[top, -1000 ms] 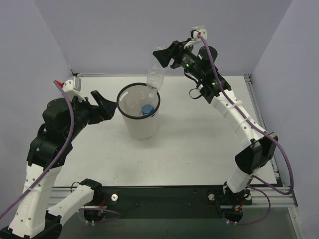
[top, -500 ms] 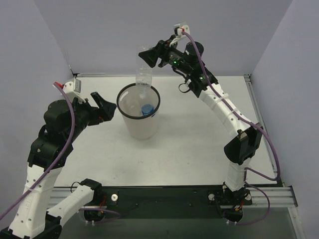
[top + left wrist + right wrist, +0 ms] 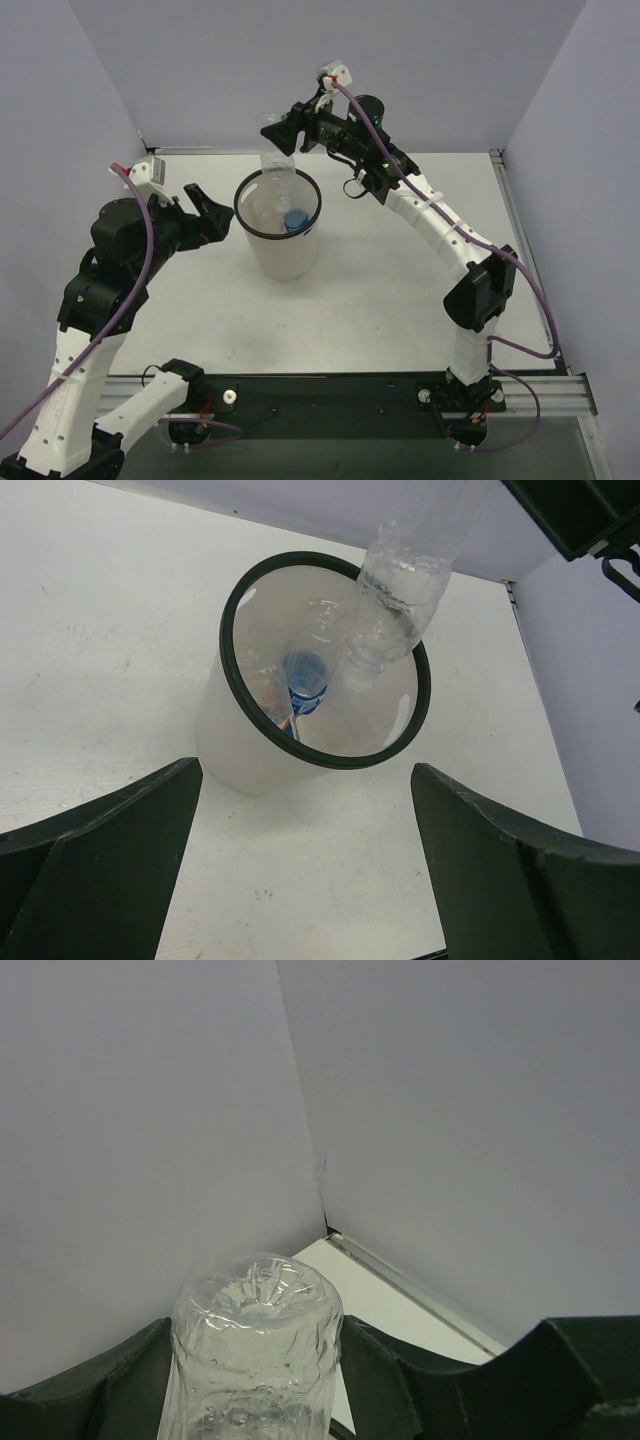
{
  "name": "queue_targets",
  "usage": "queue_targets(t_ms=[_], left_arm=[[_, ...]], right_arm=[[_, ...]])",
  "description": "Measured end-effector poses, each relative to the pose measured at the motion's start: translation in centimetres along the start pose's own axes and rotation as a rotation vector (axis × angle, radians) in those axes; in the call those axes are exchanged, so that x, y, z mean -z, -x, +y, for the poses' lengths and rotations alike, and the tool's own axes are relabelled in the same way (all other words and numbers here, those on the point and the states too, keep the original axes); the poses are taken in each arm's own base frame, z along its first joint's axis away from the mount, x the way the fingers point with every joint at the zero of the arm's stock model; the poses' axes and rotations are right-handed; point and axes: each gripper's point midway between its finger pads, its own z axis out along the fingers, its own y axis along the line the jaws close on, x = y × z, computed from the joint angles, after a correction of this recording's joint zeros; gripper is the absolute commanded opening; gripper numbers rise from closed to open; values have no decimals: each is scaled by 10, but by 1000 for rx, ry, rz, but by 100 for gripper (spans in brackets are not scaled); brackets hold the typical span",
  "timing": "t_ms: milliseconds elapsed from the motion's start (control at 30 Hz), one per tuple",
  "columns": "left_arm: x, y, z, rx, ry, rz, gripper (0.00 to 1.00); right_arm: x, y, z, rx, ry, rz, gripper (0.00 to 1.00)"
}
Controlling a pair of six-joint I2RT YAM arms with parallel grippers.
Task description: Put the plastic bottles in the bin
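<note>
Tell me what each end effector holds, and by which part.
Right end effector grips the clear bottle around its body near the base. Left end effector holds nothing.

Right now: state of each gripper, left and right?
Left gripper: open, holding nothing, beside the round white plastic bin.
Right gripper: closed on the clear unlabelled plastic bottle, neck-down over the bin.

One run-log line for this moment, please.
right gripper: holds clear bottle over bin | left gripper: open | blue bottle inside bin
</note>
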Motion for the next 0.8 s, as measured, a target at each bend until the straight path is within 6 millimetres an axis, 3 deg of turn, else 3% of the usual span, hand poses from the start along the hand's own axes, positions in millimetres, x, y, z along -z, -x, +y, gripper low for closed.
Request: queue_targets(t_ms=[500, 567, 667, 800], left_arm=[[-3, -7, 4, -4, 18, 31, 98], [-2, -9, 5, -5, 23, 40, 98], [-1, -12, 7, -6, 30, 53, 97], [0, -15, 8, -9, 36, 63, 98]], right_arm=[[-35, -80, 3, 8, -3, 86, 45], [-39, -92, 0, 8, -11, 100, 52], [-40, -106, -4, 8, -23, 114, 70], [-40, -116, -5, 17, -30, 119, 82]])
